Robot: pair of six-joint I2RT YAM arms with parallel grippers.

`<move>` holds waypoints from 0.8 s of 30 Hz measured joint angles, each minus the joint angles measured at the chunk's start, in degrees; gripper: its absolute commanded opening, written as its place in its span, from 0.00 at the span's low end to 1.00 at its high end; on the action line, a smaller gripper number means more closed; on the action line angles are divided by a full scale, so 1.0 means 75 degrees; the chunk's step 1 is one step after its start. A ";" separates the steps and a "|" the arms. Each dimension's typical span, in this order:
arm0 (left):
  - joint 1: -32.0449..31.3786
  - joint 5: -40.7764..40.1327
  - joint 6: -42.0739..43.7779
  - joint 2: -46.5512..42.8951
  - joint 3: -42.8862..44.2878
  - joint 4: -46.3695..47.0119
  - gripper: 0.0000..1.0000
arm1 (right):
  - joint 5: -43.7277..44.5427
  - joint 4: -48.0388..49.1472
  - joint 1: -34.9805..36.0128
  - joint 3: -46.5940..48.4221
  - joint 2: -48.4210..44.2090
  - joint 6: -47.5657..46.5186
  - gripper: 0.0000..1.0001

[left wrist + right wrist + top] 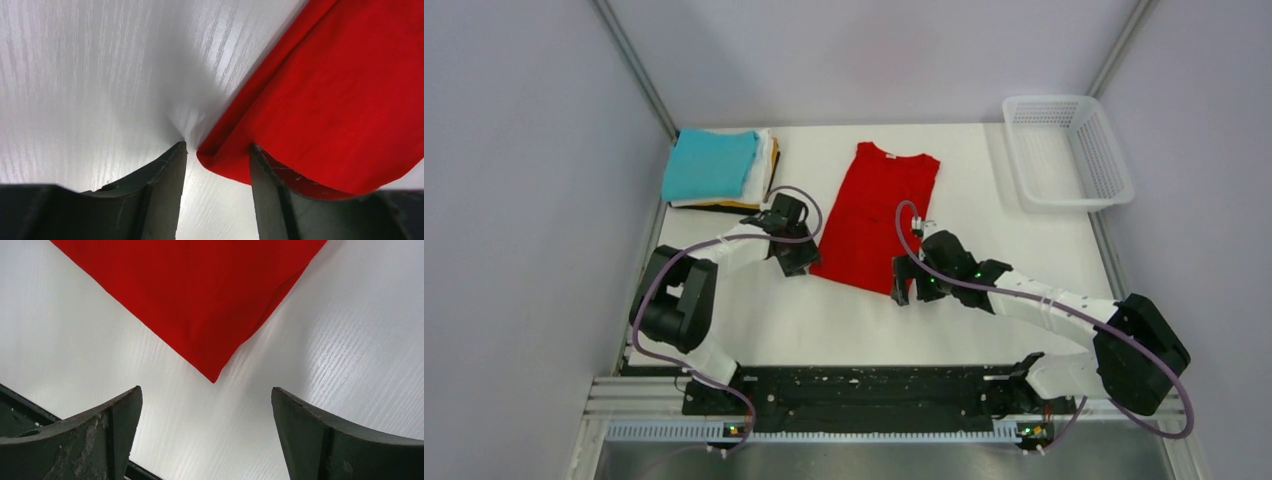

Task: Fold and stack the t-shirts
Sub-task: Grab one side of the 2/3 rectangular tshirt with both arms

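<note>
A red t-shirt (871, 215), folded lengthwise into a long strip, lies on the white table in the middle. A stack of folded shirts (714, 168), teal on top with white, yellow-orange and dark ones under it, sits at the back left. My left gripper (798, 262) is open at the strip's near left corner; in the left wrist view the red corner (225, 160) lies between the fingers (165, 190), one fingertip on the table, the other over the cloth. My right gripper (902, 293) is open and empty just short of the near right corner (212, 372).
A white plastic mesh basket (1066, 150) stands at the back right. Grey walls close in the table at left, back and right. The arm bases and a black rail (864, 395) run along the near edge.
</note>
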 measured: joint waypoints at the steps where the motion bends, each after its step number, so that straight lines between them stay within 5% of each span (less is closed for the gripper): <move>1: 0.0029 -0.0006 -0.0044 0.0035 -0.0009 0.0061 0.46 | 0.0006 0.0000 0.0000 -0.0006 -0.0017 0.0032 0.99; 9: 0.0192 0.0230 -0.0399 0.0108 -0.0274 0.0568 0.00 | 0.0006 -0.0015 0.0000 -0.0093 -0.0052 0.0172 0.97; 19: 0.0119 0.0574 -0.0886 -0.0723 -0.1448 0.1364 0.00 | -0.0023 -0.0015 0.0009 -0.0184 -0.0038 0.0169 0.83; 24: -0.0012 0.0583 -0.1040 -0.1253 -0.1953 0.1309 0.00 | 0.0032 0.0006 0.0064 -0.0184 0.0219 -0.0073 0.64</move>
